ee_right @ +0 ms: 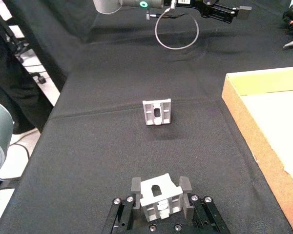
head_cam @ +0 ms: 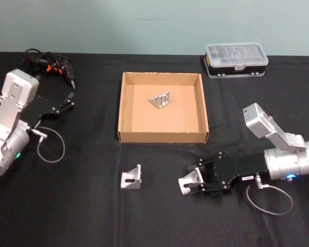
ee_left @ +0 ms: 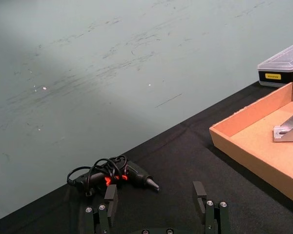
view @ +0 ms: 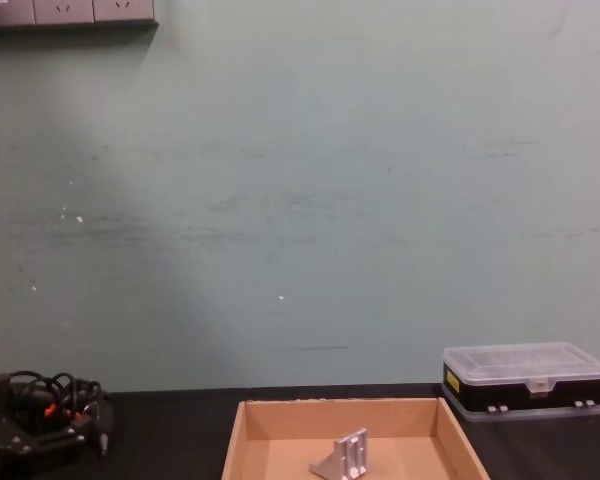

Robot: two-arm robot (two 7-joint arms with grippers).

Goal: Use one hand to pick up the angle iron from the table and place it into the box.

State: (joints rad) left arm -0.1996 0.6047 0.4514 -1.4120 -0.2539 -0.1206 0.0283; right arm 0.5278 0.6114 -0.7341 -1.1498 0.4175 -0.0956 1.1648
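On the black table (head_cam: 92,216), our right hand (head_cam: 191,182) is clamped on an angle iron (head_cam: 185,186); next, we lift it into the box (head_cam: 162,137) alongside, while our left hand (head_cam: 68,100) idles, fingers apart.

Four cameras, one black table (head_cam: 92,216): head, chest and both wrists.

The head camera looks steeply down from above, taking in the whole cardboard box (head_cam: 162,137) and the table around it. The chest camera sits low and faces the wall (view: 300,200), catching the box's far part and the clear-lidded case (view: 525,375). The left wrist camera skims the table towards that wall, sharing box and case. The right wrist camera, close to the tabletop, appears to face the robot's left, along the box's near wall.
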